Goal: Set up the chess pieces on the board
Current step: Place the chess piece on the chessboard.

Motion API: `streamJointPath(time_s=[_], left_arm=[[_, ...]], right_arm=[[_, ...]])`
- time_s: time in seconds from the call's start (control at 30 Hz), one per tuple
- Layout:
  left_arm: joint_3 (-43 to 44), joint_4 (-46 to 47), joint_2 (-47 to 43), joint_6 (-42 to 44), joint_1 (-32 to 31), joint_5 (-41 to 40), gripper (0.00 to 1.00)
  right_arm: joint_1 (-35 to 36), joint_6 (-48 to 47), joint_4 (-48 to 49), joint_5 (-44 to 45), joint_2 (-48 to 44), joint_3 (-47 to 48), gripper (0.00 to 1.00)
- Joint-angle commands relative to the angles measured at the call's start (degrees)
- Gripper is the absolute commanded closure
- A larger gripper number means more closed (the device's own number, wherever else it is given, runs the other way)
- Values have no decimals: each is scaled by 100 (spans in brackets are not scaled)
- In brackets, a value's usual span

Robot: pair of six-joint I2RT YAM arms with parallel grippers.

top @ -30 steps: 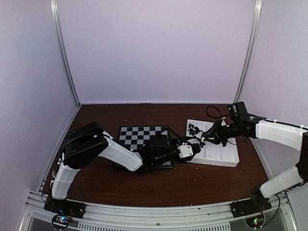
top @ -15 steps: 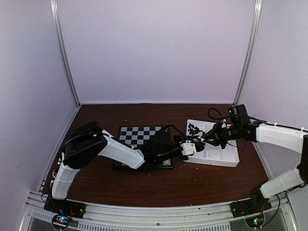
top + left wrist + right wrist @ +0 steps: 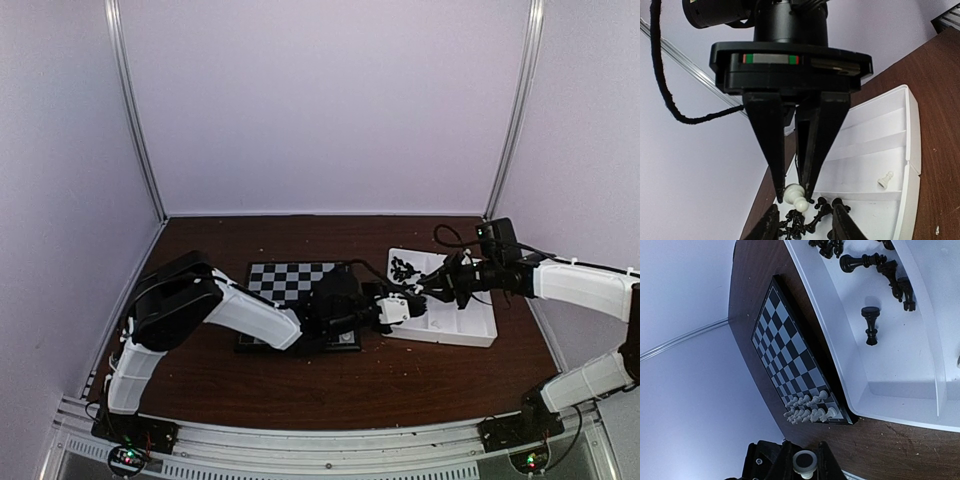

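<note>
Top external view: the board (image 3: 285, 280) lies left of center, its right edge just beside the left rim of the white tray (image 3: 470, 330). Bare desk (image 3: 380, 385) lies open along the lower frame. Since 1 second ago the left arm has barely moved, reaching across the board's lower right corner, to that rim. The left fingers (image 3: 771, 222) stand narrowly apart, gripping nothing. The right fingers (image 3: 812, 150), close opposite, pinch 1 white pawn (image 3: 796, 196) above black pieces (image 3: 810, 220) in the tray. 2 rows of white pieces (image 3: 807, 409) fill the board's lower end in the right wrist view.
</note>
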Motion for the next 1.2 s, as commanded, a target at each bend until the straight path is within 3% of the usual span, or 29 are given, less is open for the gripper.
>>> streamJointPath(time_s=[0.0,0.8,1.17], left_arm=[[194,76,127,76,-21,-42,64],[284,-49,182,163,-18,-122,80],[320,-13,204,192,-15,-128,99]], right_arm=[[51,197,252,-128,-116,-129,84],[159,558,754,-298,-41,-377,84],[161,750,981,-363,-4,-480,83]])
